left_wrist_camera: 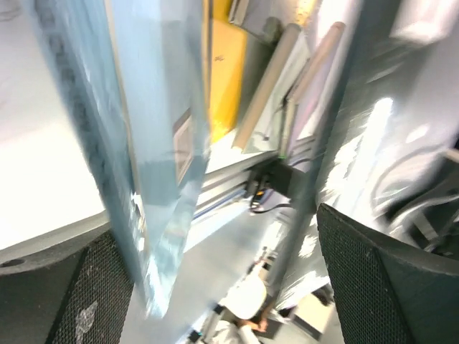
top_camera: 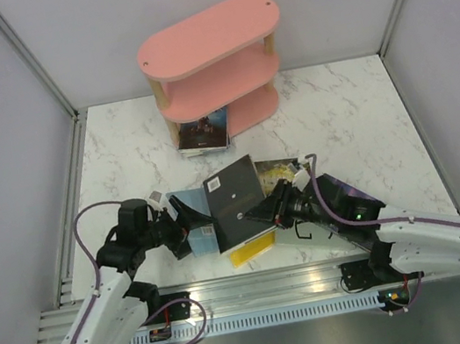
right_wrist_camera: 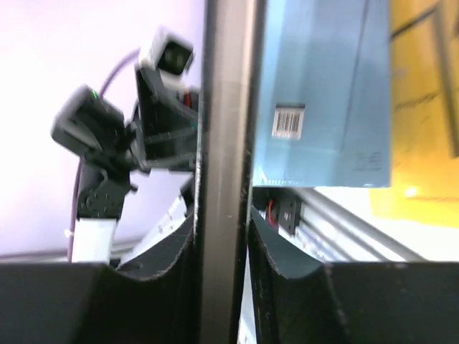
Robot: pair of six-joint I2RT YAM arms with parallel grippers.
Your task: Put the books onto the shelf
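between narrow right fingers (right_wrist_camera: 290, 265), gripped edge of black book (right_wrist_camera: 226, 143); between wide left fingers (left_wrist_camera: 373, 287), blue book (left_wrist_camera: 158, 143)

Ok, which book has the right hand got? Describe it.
Look in front of the pink shelf, at the pile between the two arms. It is the black book tilted up on top. Its neighbours are a blue book beside it and a yellow book underneath.

Glossy black paperback (top_camera: 238, 204); matt pink shelf (top_camera: 206, 38) boards, pale wooden posts; marble-look table (top_camera: 354, 114).
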